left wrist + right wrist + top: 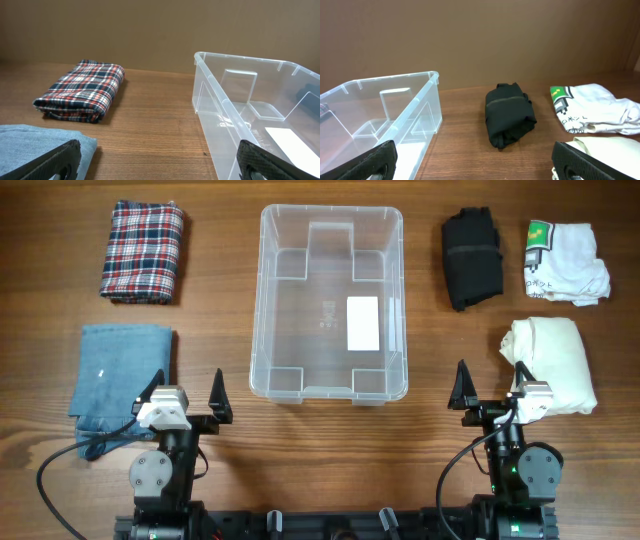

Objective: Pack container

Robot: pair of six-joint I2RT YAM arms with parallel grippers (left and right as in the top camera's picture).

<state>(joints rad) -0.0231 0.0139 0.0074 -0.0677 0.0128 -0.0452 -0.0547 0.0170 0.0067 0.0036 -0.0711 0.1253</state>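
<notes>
Container (300, 310) sits empty at the middle of the table (420, 430), nothing packed yet. Five folded pieces wait outside: plaid cloth (143, 252) and blue denim (120, 375) to the left, black garment (472, 258), printed white shirt (566, 263) and cream cloth (552, 360) to the right. Both left gripper (188, 392) and right gripper (491, 385) gape wide, holding nothing. Whole job's ahead, I'd say.

On the wooden worktop (215, 285) sat a clear container (300, 300). Left lay a checked cloth (142, 252) and a blue cloth (120, 375). Right lay a black cloth (472, 258), a white shirt (565, 263) and a cream cloth (552, 360).
</notes>
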